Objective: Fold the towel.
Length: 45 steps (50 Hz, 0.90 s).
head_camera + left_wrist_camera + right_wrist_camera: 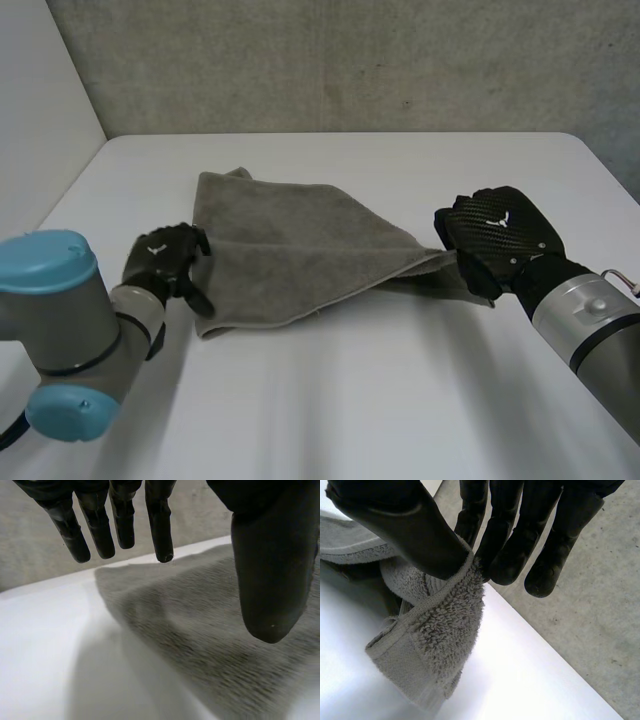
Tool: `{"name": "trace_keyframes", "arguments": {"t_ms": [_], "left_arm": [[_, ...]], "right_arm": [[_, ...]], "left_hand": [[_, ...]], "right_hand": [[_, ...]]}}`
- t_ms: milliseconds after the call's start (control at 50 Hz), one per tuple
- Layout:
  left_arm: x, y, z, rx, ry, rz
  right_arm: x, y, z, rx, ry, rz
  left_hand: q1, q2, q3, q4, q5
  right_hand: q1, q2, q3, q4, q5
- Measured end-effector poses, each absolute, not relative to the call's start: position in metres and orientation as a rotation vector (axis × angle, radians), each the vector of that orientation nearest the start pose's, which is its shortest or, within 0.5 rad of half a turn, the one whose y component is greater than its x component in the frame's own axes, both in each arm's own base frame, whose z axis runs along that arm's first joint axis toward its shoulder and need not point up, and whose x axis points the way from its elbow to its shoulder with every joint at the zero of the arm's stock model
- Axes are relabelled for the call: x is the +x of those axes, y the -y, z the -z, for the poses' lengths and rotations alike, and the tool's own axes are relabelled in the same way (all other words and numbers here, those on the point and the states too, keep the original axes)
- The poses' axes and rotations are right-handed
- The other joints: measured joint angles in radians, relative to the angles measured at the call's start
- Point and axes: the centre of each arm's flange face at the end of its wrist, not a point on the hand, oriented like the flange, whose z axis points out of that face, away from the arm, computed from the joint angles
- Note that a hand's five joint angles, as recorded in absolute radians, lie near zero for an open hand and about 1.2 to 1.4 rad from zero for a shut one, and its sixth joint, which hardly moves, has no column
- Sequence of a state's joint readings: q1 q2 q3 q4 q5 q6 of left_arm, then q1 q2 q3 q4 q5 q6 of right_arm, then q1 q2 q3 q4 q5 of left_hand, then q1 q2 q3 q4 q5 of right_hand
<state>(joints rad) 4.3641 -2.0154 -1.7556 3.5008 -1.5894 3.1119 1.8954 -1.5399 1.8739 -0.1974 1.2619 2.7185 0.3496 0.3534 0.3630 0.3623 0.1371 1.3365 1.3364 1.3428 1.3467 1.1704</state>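
A grey towel lies folded over in the middle of the white table, running from the back left to a point at the right. My right hand pinches that right corner between its thumb and fingers, lifting it slightly. My left hand is moving at the towel's left edge, near its front left corner. In the left wrist view its fingers are straight and spread above the towel, holding nothing.
A grey concrete wall rises behind the table's far edge. A white panel stands at the left. Bare table stretches in front of the towel and behind it.
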Motion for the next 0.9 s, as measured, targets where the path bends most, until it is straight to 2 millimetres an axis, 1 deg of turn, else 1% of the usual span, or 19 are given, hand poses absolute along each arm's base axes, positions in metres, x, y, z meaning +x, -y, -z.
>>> {"name": "trace_keyframes", "arguments": {"t_ms": [140, 180, 260, 360, 440, 640, 760, 900], "left_arm": [[-0.252, 0.250, -0.132, 0.555, -2.722, 1.970], [-0.254, 0.244, -0.131, 0.577, -2.732, 1.960], [-0.254, 0.240, -0.128, 0.591, -2.740, 1.944], [-0.254, 0.242, -0.124, 0.584, -2.742, 1.934], [-0.254, 0.248, -0.119, 0.573, -2.739, 1.933], [-0.259, 0.265, -0.109, 0.560, -2.705, 1.962], [-0.257, 0.271, -0.108, 0.581, -2.655, 1.963], [-0.250, 0.280, -0.112, 0.544, -2.566, 1.991]], "right_arm": [[0.242, 0.219, -0.226, -1.094, -1.962, 1.947], [0.242, 0.220, -0.225, -1.094, -1.962, 1.949], [0.242, 0.221, -0.223, -1.094, -1.964, 1.948], [0.242, 0.222, -0.220, -1.094, -1.972, 1.940], [0.242, 0.223, -0.217, -1.094, -1.976, 1.937], [0.242, 0.223, -0.214, -1.095, -1.981, 1.930], [0.241, 0.223, -0.214, -1.094, -1.982, 1.929], [0.240, 0.225, -0.214, -1.087, -1.986, 1.935]], "left_hand": [[0.000, 0.000, 0.000, 0.000, 0.000], [0.000, 0.000, 0.000, 0.000, 0.000], [0.000, 0.000, 0.000, 0.000, 0.003], [0.007, 0.005, 0.002, 0.003, 0.047], [0.093, 0.078, 0.068, 0.067, 0.133], [0.228, 0.217, 0.203, 0.204, 0.265], [0.325, 0.325, 0.311, 0.310, 0.364], [0.354, 0.359, 0.348, 0.345, 0.397]], "right_hand": [[0.000, 0.000, 0.000, 0.000, 0.000], [0.000, 0.000, 0.000, 0.000, 0.000], [0.000, 0.000, 0.000, 0.000, 0.000], [0.000, 0.000, 0.000, 0.000, 0.000], [0.000, 0.000, 0.000, 0.000, 0.000], [0.000, 0.000, 0.000, 0.000, 0.000], [0.000, 0.000, 0.000, 0.000, 0.000], [0.000, 0.000, 0.000, 0.000, 0.000]]}}
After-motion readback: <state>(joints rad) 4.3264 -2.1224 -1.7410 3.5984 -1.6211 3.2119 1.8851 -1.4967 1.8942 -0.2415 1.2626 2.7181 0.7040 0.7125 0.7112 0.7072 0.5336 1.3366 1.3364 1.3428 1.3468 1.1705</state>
